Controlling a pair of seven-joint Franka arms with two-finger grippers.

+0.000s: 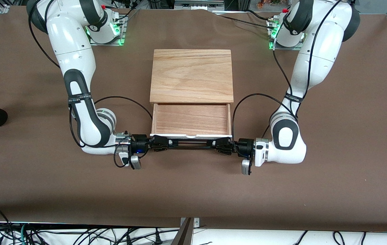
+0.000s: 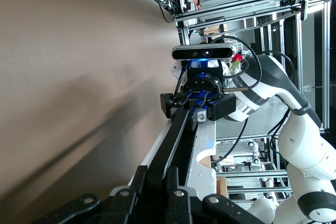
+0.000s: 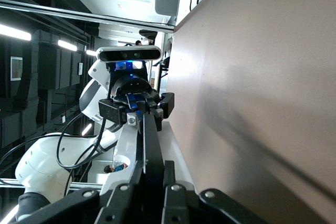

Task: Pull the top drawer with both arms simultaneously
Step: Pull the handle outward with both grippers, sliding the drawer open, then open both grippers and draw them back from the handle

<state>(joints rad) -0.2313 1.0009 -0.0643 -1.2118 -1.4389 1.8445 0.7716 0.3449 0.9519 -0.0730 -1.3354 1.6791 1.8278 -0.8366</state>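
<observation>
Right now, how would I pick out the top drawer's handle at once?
Find the wooden box mid-table between the two arms. The top drawer sticks out of it toward the front camera, showing reddish wood inside. Its handle is the thin black bar along the white front edge, gripped by the left claw and right claw at its ends.

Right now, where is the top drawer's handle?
In the front view the handle runs along the pulled-out top drawer, on its edge nearest the camera, with the right gripper shut on one end and the left gripper on the other.
</observation>
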